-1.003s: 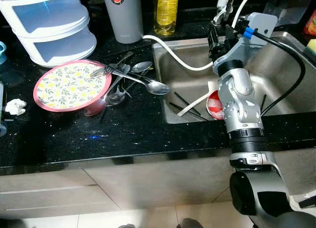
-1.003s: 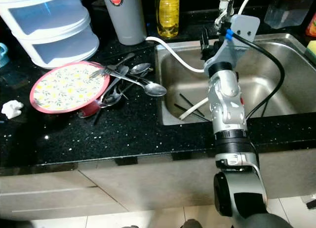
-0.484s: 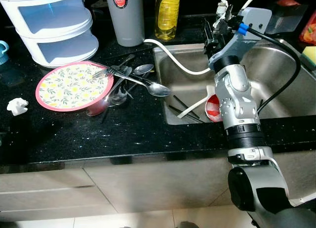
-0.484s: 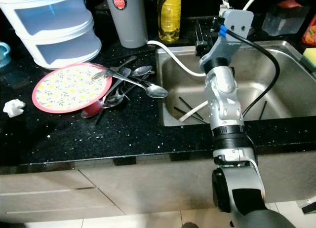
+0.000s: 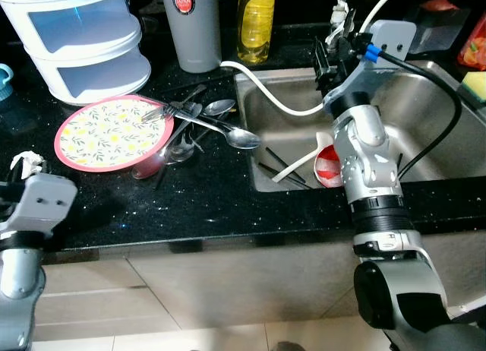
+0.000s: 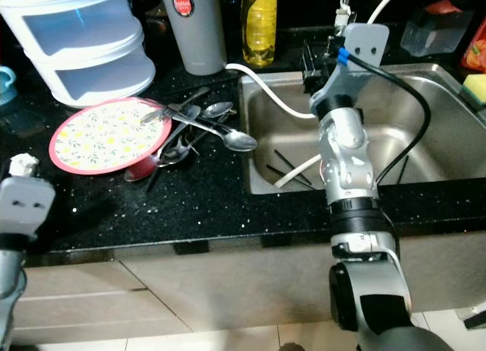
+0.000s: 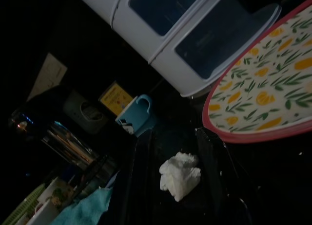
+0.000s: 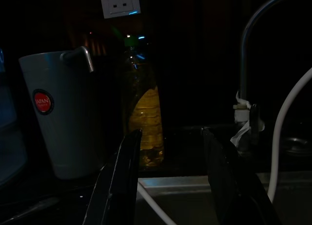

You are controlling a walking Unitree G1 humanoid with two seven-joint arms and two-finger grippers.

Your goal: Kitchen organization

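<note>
1. The right gripper (image 8: pixel 170 181) hangs raised over the back left corner of the stainless steel sink (image 5: pixel 425 100), its two black fingers (image 8: pixel 122 181) spread apart and holding nothing; it faces the yellow liquid bottle (image 8: pixel 143 120) and grey cylindrical canister (image 8: pixel 61 113) at the back of the black speckled table (image 5: pixel 213 199)
2. The left gripper (image 7: pixel 175 186) has come into sight at the table's near left edge within the last half second; its fingers stand spread either side of a crumpled white tissue (image 7: pixel 180 175), which lies on the table just beside the round floral plate with a pink rim (image 5: pixel 112 132)
3. That arrival suggests the left arm is joining the tidying, with the tissue its likely first target
4. The pile of metal spoons and forks (image 5: pixel 201 123) lies between plate and sink; the largest spoon's long axis runs from the plate toward the sink, bowl end nearest the sink
5. A white-handled ladle with a red bowl (image 5: pixel 323 165) lies in the sink, handle pointing toward its near left corner
</note>
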